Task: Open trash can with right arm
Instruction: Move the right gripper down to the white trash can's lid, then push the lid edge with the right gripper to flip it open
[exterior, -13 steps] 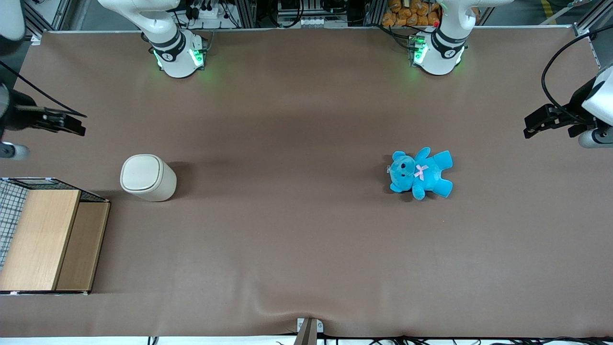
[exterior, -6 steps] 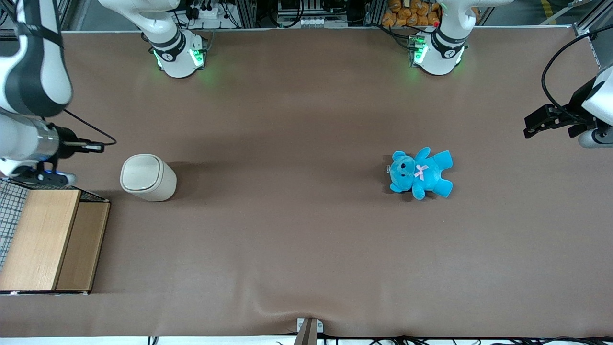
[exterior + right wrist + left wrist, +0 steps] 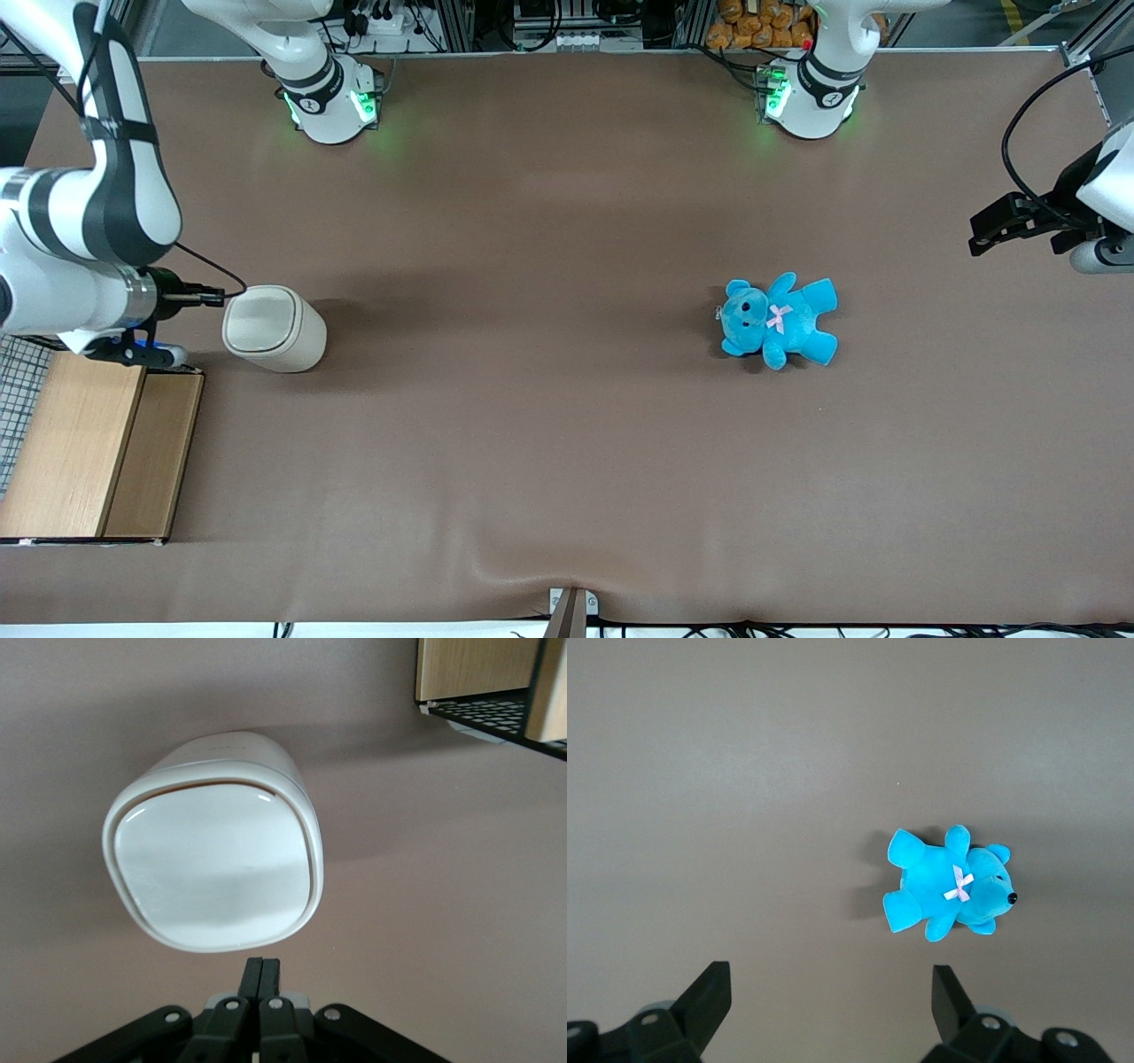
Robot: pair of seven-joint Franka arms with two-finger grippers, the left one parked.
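Observation:
The trash can (image 3: 274, 328) is a small cream-white rounded bin with its flip lid closed. It stands on the brown table toward the working arm's end. In the right wrist view its lid (image 3: 215, 865) lies flat and shut. My right arm (image 3: 84, 257) reaches in from that end. Its gripper (image 3: 213, 299) is shut and empty, fingers pressed together, tips just beside the can's lid edge. In the right wrist view the gripper (image 3: 261, 970) sits close to the lid rim, with a small gap showing.
A wooden box (image 3: 93, 443) with a wire mesh part stands beside the can, nearer the front camera; its corner also shows in the right wrist view (image 3: 483, 673). A blue plush bear (image 3: 778, 321) lies toward the parked arm's end.
My right arm has swung in over the table's end and lowered. The shut gripper has moved toward the trash can, from well away to right beside its lid. The can has not moved.

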